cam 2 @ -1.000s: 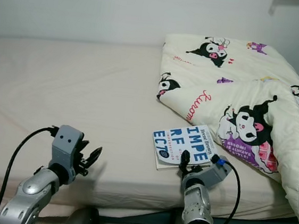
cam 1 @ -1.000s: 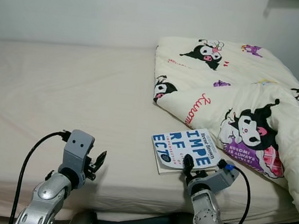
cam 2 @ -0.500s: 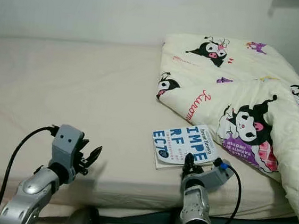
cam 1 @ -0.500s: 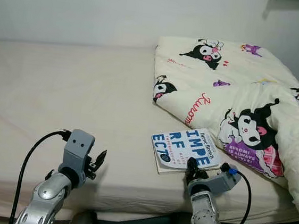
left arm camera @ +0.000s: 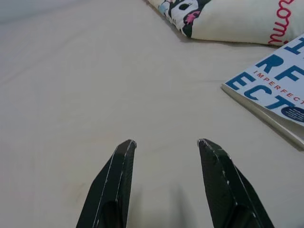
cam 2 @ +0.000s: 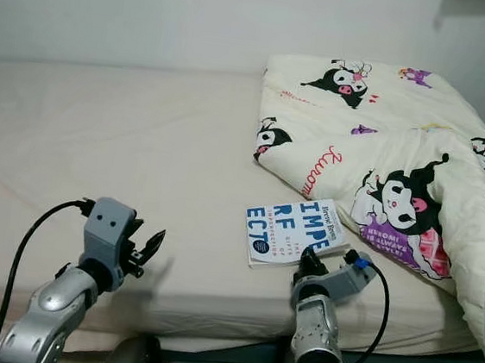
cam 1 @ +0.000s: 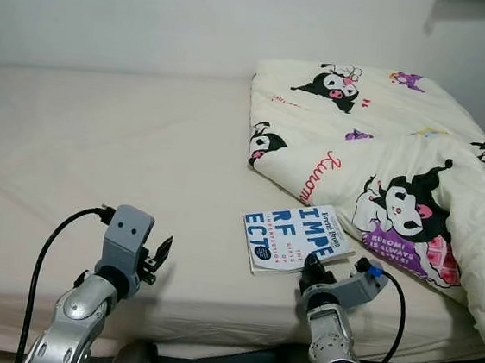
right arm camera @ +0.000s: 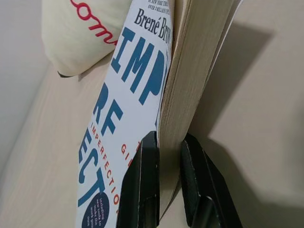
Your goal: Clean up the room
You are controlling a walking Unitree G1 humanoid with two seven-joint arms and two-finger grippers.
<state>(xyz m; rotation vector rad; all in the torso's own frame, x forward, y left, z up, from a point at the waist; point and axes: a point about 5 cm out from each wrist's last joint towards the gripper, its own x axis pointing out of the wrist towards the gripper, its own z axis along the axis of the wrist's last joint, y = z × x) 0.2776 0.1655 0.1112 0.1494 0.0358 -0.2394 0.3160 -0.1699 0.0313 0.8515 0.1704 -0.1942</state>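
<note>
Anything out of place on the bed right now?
A paperback book lies near the mattress edge, and the cartoon-print comforter is bunched to one side. The right gripper is clamped on the book's edge.

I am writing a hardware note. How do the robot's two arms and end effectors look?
Both arms are silver metal with rounded joints. Each wrist carries a grey box fed by a black cable; the right has a blue connector. The left end effector and right end effector each have two long black tapered fingers.
</note>
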